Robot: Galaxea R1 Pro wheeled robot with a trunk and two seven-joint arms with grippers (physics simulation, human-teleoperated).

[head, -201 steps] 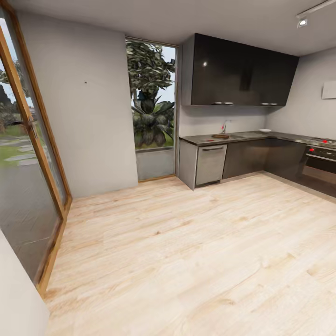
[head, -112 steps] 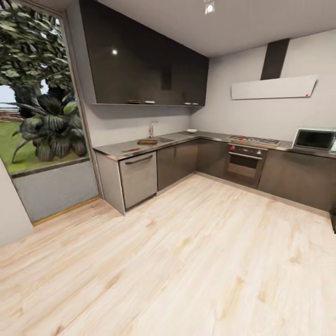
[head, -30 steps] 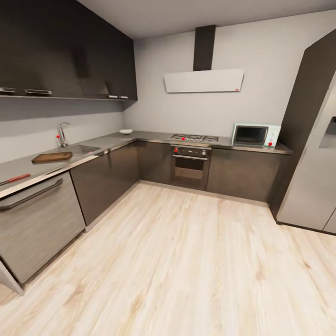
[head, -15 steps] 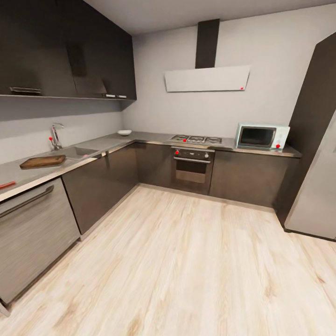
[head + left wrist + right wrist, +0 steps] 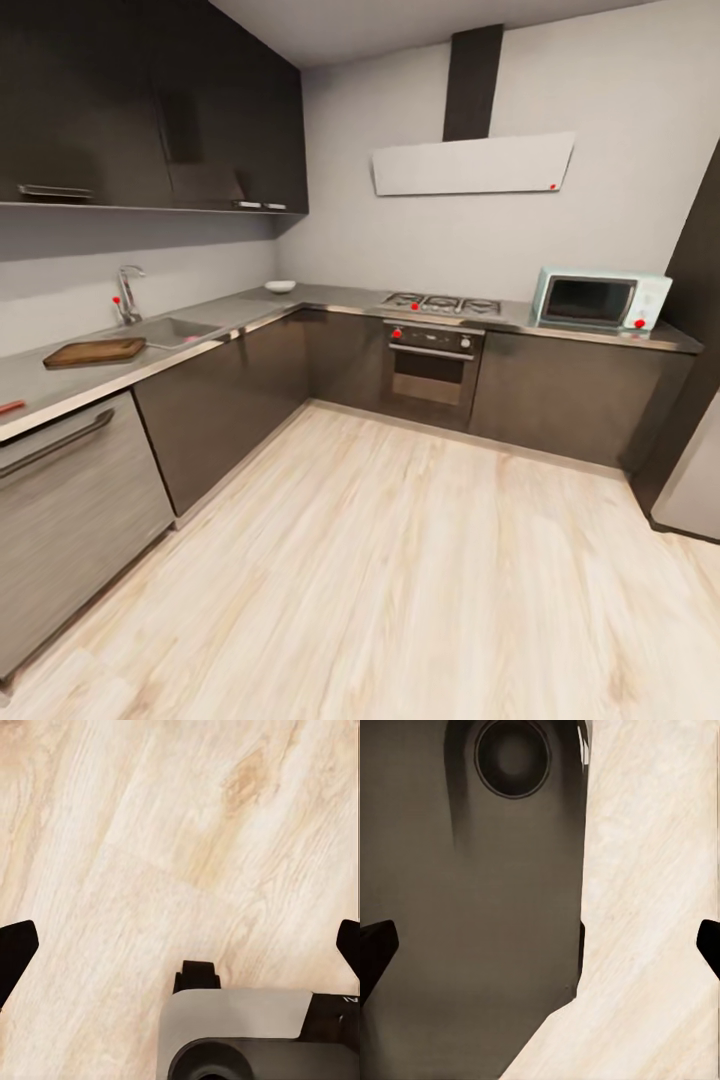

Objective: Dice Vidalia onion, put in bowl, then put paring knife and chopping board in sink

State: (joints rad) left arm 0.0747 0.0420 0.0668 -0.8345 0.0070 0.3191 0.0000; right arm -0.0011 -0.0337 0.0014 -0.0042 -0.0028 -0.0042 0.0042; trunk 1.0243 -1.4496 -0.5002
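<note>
The dark brown chopping board (image 5: 95, 352) lies on the grey countertop (image 5: 250, 308) at the left, just before the steel sink (image 5: 172, 331) with its chrome, red-tipped faucet (image 5: 126, 293). The reddish handle of the paring knife (image 5: 9, 407) pokes in at the left edge. Far along the counter, near the corner, sits the white bowl (image 5: 280, 286). The onion is hidden inside the sink. In the left wrist view my left gripper (image 5: 180, 949) hangs open over the wood floor above the robot's base. My right gripper (image 5: 540, 941) is open too, its dark fingertips (image 5: 375, 949) wide apart.
A dishwasher front (image 5: 75, 500) and dark cabinets (image 5: 220, 400) run under the counter on the left. An oven (image 5: 432, 370) with hob, a microwave (image 5: 598, 300) and a tall fridge (image 5: 695, 460) line the far wall. Light wood floor (image 5: 420, 580) spreads ahead.
The camera has travelled from the glass door side into the kitchen and turned; in the last second the counter, board and sink slid slightly and the knife moved almost off the left edge.
</note>
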